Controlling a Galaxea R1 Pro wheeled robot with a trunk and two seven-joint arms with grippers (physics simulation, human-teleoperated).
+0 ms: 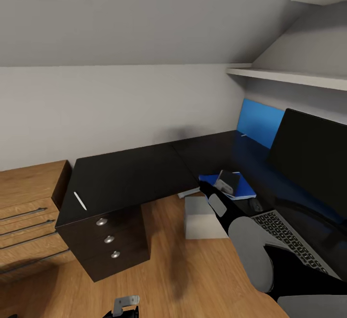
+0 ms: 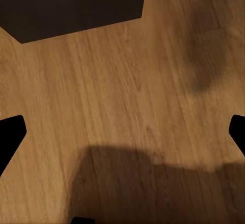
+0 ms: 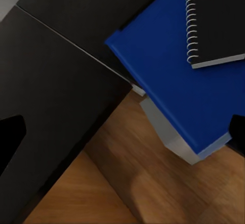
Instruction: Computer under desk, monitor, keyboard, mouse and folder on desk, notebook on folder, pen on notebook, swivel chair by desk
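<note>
Head view: attic bedroom, sloped pale grey walls, light wood floor [image 1: 193, 269]. L-shaped black counter [image 1: 130, 173] runs along the wall into the right corner, with a blue back panel [image 1: 260, 122] and a black drawer unit [image 1: 113, 245] with three round knobs. Pen [image 1: 80, 200] lies on the counter's left end, near the front edge. Folder [image 1: 243, 190], blue, lies flat on the counter by the inner corner; right arm reaches over it, right pincer [image 1: 226, 181] above it. Monitor [image 1: 313, 159] stands at right on the counter, keyboard [image 1: 284, 236] in front of it, mouse [image 1: 256, 205] between keyboard and folder. Computer [image 1: 202, 217] sits on the floor by the counter's inner edge. Left pincer [image 1: 126, 303] low over the floor.

Left wrist view: wood floor, dark corner of the drawer unit [image 2: 71, 4]; fingertips at opposite frame edges, pincer spread open, empty.

Right wrist view: folder [image 3: 173, 76] overhangs the counter [image 3: 56, 96] edge; spiral-bound notebook [image 3: 217, 17] rests on top of it. Pincer open, gripping nothing.
</note>
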